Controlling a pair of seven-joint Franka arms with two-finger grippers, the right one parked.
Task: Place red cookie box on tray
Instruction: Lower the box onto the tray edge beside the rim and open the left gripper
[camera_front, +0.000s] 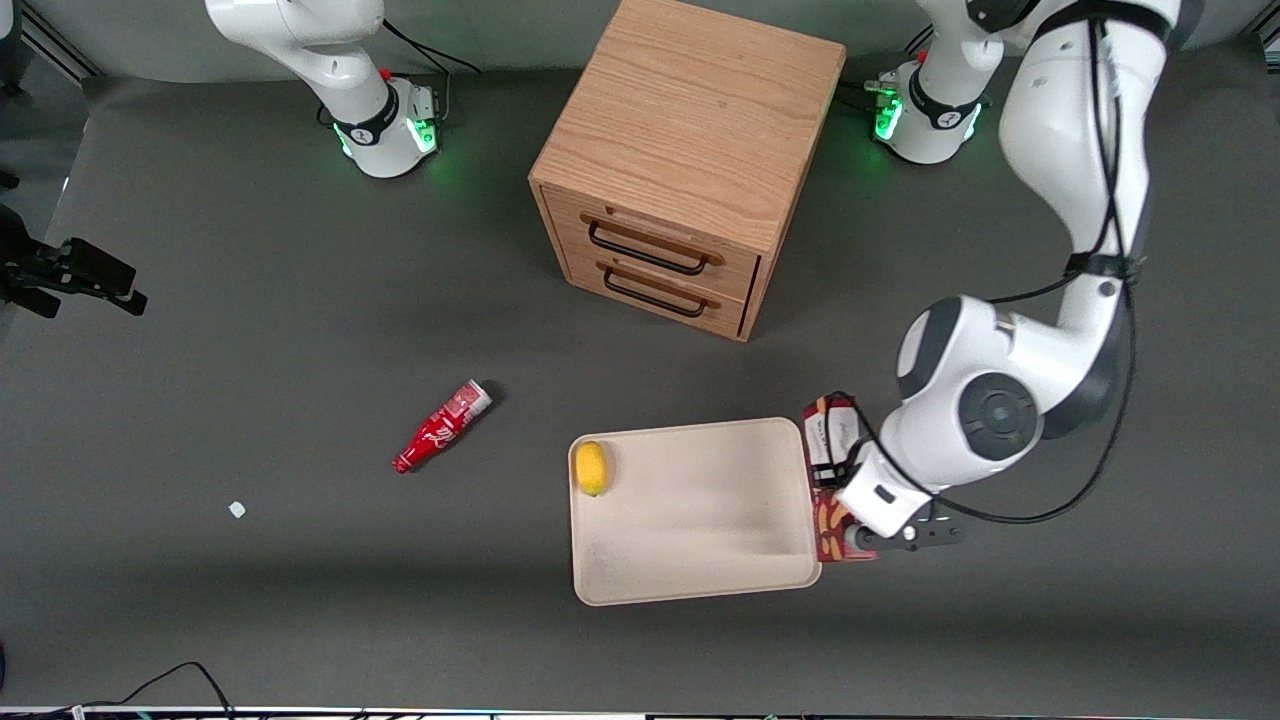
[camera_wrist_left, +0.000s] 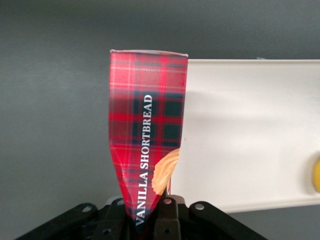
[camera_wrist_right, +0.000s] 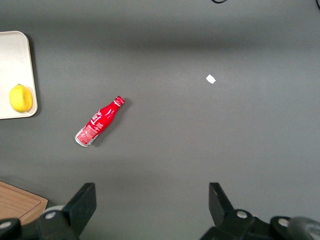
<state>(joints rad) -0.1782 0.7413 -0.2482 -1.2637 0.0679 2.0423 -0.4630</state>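
Grey tabletop (camera_front: 250, 300) carries everything. Largest on it, the wooden two-drawer cabinet (camera_front: 690, 160), drawers shut, standing farther from the front camera than the tray. The tray (camera_front: 700, 540), beige with a low rim, lies flat; a yellow lemon (camera_front: 592, 468) rests inside it at the edge toward the parked arm's end. The red cookie box (camera_wrist_left: 145, 145) is in my grip, along the tray's edge toward the working arm's end and overlapping its rim; whether it touches the tray I cannot tell. My gripper (camera_wrist_left: 148, 212) hangs over that same edge, jaws clamped on one end of the box, the plaid face squeezed narrow there. A red bottle (camera_front: 442, 426) lies on its side, well apart toward the parked arm's end. A small white scrap (camera_front: 237, 509) lies farther that way.
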